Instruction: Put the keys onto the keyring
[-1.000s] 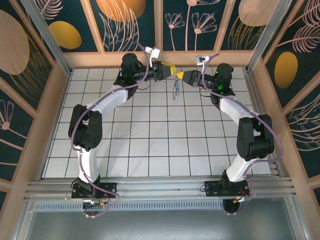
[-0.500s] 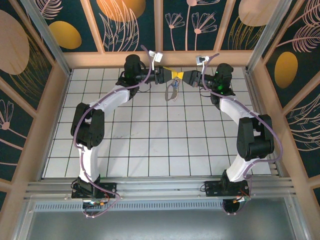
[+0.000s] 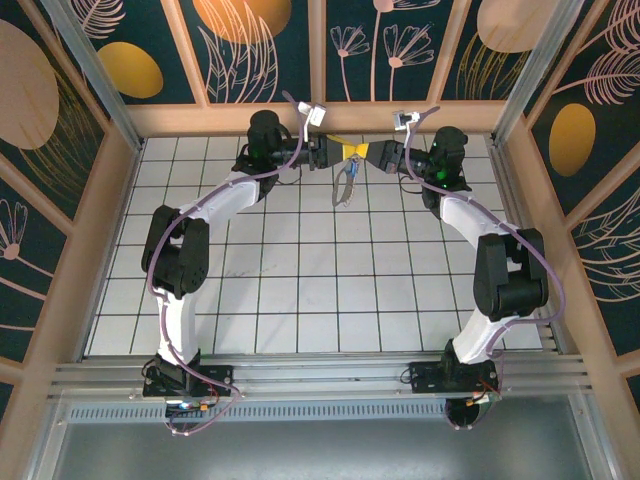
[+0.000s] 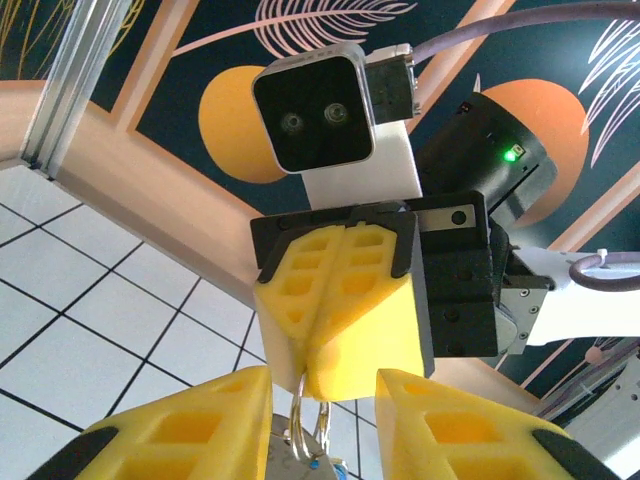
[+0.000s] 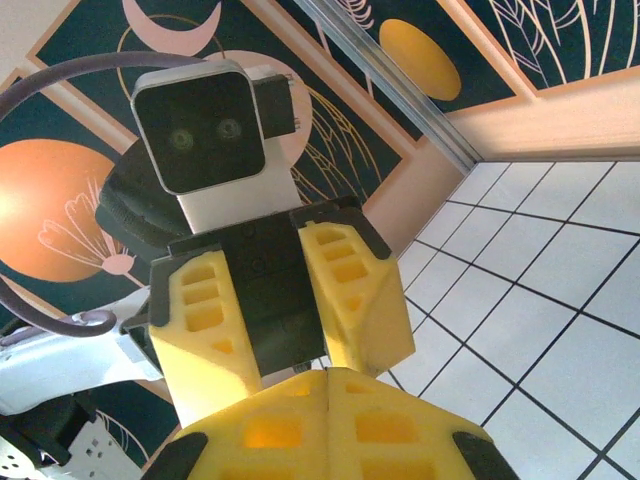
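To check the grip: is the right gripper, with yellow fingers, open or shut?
Shut: the right gripper pinches the keyring's thin metal ring, its fingers touching.

left gripper (image 3: pixel 349 150) and right gripper (image 3: pixel 363 154) meeting by the back wall (image 3: pixel 320 117), keyring (image 3: pixel 342 186) dangling under them, left arm (image 3: pixel 175 255) and right arm (image 3: pixel 505 272) bowing outward (hugging the sides), tiled floor (image 3: pixel 320 290) lying open between

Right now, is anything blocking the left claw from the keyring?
Nothing visible does. The keyring hangs by its metal ring from the shut right claw, inside the open left claw.
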Controlling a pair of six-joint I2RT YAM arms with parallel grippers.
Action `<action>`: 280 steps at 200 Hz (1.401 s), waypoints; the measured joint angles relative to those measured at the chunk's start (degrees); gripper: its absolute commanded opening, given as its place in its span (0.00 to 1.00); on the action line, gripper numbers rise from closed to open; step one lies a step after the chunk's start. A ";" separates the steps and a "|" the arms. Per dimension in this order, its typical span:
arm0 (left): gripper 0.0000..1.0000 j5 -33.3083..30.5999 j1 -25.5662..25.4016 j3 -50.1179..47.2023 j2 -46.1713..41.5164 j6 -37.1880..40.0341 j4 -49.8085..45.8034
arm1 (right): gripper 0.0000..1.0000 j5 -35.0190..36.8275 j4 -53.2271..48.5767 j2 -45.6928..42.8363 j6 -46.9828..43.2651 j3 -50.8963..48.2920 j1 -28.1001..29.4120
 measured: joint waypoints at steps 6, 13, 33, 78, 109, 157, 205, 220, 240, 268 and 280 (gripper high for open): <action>0.32 0.00 0.00 0.00 0.00 -0.04 0.07 | 0.00 0.00 0.15 0.11 0.02 0.00 0.00; 0.32 0.00 0.00 0.00 0.00 -0.11 0.17 | 0.00 0.00 0.26 0.22 0.07 0.00 0.00; 0.31 0.00 -0.15 0.00 0.00 -0.24 0.39 | 0.00 0.00 0.28 0.52 0.24 0.00 0.00; 0.32 0.00 -0.48 0.00 0.35 -0.26 0.61 | 0.00 0.00 0.50 0.63 0.42 0.00 0.00; 0.32 0.00 -0.76 0.00 0.83 -0.26 0.81 | 0.00 0.00 0.50 0.63 0.39 0.00 0.00; 0.17 0.20 -0.76 0.00 1.44 -0.66 1.09 | 0.00 0.15 0.48 0.63 0.39 -0.02 -0.22; 0.00 -0.04 -0.76 -0.17 1.53 -2.40 1.99 | 0.00 0.13 0.87 0.63 0.37 -0.02 -0.42; 0.00 -0.24 -0.76 -0.63 1.53 -3.19 3.17 | 0.00 0.11 0.96 0.63 0.35 -0.02 -0.44; 0.00 -0.79 -0.85 -1.84 1.53 -4.46 5.55 | 0.25 0.15 0.79 0.63 0.37 -0.02 -0.44; 0.00 -2.40 -1.16 -4.98 1.42 -6.29 10.08 | 0.37 2.08 0.46 -0.26 0.15 -1.70 -1.18; 0.00 -3.34 -1.20 -6.45 1.42 -7.15 10.91 | 0.38 3.37 0.50 -1.95 0.22 -3.58 -1.68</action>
